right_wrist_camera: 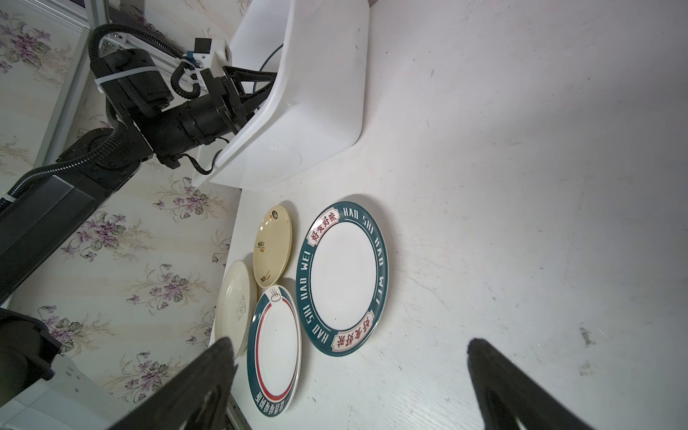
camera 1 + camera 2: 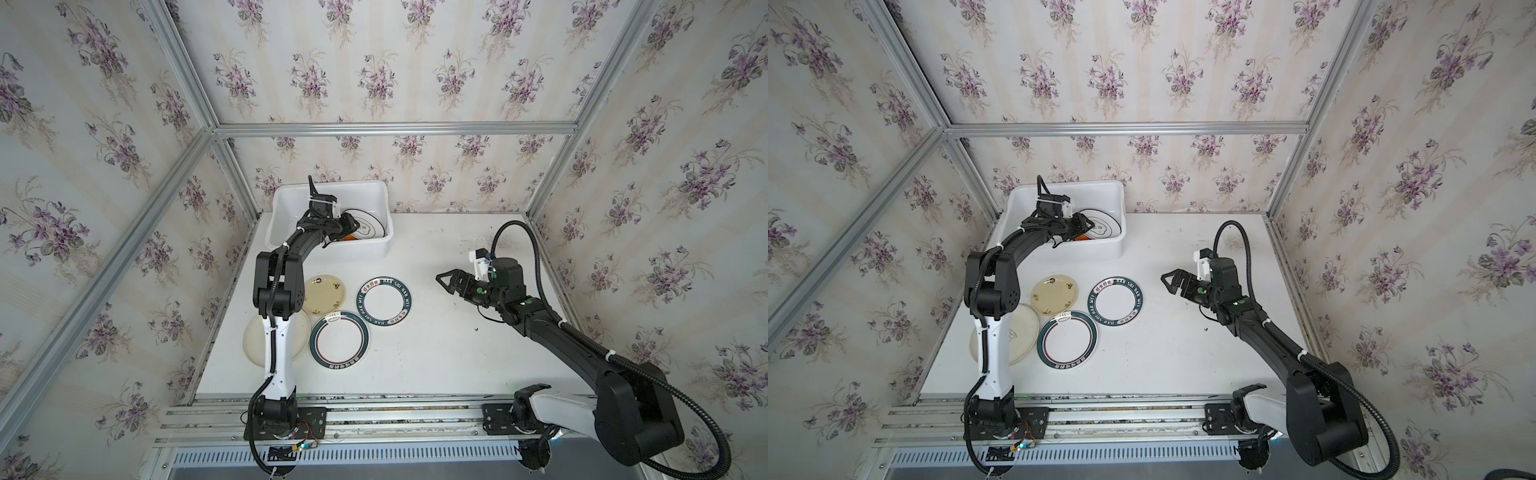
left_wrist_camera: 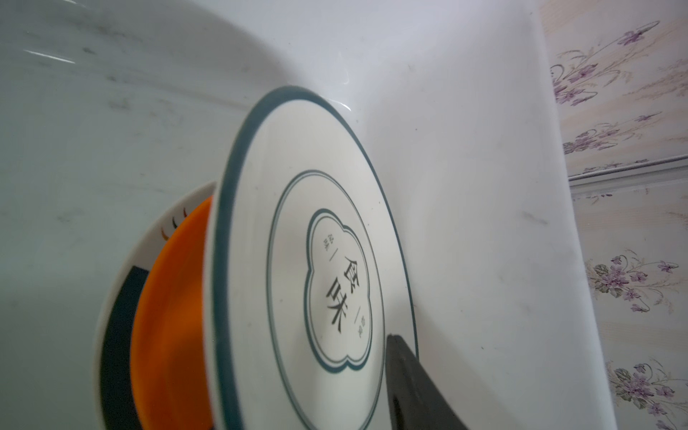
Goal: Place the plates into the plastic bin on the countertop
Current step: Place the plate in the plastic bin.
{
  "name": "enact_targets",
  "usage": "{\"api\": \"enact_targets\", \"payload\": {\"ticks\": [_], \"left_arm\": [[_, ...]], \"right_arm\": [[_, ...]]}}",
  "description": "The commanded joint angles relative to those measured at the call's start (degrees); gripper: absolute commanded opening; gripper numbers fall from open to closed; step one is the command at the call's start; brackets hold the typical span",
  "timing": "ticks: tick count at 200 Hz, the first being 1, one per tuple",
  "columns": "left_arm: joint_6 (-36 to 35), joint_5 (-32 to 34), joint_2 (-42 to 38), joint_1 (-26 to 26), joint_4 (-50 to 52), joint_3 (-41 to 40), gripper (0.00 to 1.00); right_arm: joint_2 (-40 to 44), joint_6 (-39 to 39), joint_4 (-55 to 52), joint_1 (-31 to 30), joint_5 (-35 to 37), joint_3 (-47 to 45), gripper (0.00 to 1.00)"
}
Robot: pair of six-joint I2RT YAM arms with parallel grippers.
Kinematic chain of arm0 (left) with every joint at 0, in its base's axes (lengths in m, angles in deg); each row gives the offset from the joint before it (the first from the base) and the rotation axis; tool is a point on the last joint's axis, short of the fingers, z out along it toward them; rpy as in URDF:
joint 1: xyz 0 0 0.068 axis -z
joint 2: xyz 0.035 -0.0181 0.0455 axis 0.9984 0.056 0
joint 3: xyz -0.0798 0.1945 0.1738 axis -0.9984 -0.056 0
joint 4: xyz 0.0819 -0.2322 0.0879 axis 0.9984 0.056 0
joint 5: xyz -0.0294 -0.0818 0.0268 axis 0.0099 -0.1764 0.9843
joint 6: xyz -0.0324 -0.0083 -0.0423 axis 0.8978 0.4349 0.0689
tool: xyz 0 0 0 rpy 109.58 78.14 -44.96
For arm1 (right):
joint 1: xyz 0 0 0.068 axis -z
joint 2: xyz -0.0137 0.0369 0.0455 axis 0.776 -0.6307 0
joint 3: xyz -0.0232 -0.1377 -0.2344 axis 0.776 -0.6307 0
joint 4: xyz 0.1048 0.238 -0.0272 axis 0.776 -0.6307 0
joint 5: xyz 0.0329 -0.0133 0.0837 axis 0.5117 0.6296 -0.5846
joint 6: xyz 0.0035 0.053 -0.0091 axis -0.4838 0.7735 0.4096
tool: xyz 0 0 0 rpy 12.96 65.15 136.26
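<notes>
Plastic bin [image 2: 286, 199] has an orange plate [image 3: 167, 316] and a green-rimmed plate [image 3: 298, 260] tilted over it. Left gripper [image 2: 348, 224] sits at that plate's rim, can't tell if it's gripping. Right gripper [image 2: 444, 284] gapes wide, empty, well apart from the bin.

Smooth glossy plastic bin [image 2: 365, 248]; glazed shiny plates [image 2: 384, 305]; matt scuffed countertop [image 2: 436, 353]; brushed metal frame rails [image 2: 395, 129].

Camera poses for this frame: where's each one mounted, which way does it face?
Top views: overhead at the front, looking down at the countertop; both arms whole, left pincer in the plastic bin, right pincer open.
Left wrist: inside the bin, facing a green-rimmed plate atop an orange plate; one finger shows.
Right wrist: low, facing the lettered plate and the bin; both fingers show.
Shared: that lettered plate shows in both top views too.
</notes>
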Motion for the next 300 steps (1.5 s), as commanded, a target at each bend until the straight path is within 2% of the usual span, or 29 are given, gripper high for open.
{"api": "enact_targets", "payload": {"ticks": [1, 23, 27, 30, 34, 96, 178, 246, 300], "left_arm": [[-2.6, -1.8, -0.9, 0.3, 0.1, 1.2, 0.62], [-3.4, -0.7, -1.7, 0.5, 1.3, 1.7, 0.75], [-3.5, -0.6, -1.8, 0.4, 1.6, 1.8, 0.83], [-3.7, -0.5, -1.8, 0.5, 1.6, 1.9, 0.97], [-3.8, -0.3, -1.9, 0.4, 1.9, 2.0, 0.99], [-5.6, 1.7, -5.7, 0.5, 3.4, 0.4, 1.0], [-6.9, 7.3, -12.4, 0.5, 4.0, -5.1, 1.0], [-7.4, 6.5, -15.2, 1.3, 4.1, -6.1, 1.0], [-7.9, 7.7, -20.3, 2.0, 3.0, -10.8, 1.0]], "right_arm": [[0.3, -0.2, 0.4, -0.1, 0.3, 0.4, 1.0], [0.2, 0.4, 0.9, 0.0, -0.7, 0.7, 0.99], [0.3, 0.5, 0.9, 0.0, -0.6, 0.8, 1.0], [0.3, 0.5, 0.9, 0.0, -0.6, 0.8, 0.99], [0.3, 0.5, 0.8, 0.0, -0.6, 0.8, 0.99], [0.3, 3.5, 4.5, 0.0, -3.9, 0.1, 0.99], [0.1, 3.3, 3.5, 0.0, -3.0, 0.0, 0.99], [1.0, 3.3, 3.1, 0.0, -2.5, -0.5, 0.99], [1.0, 3.5, 3.3, 0.0, -2.5, -1.1, 0.99]]}}
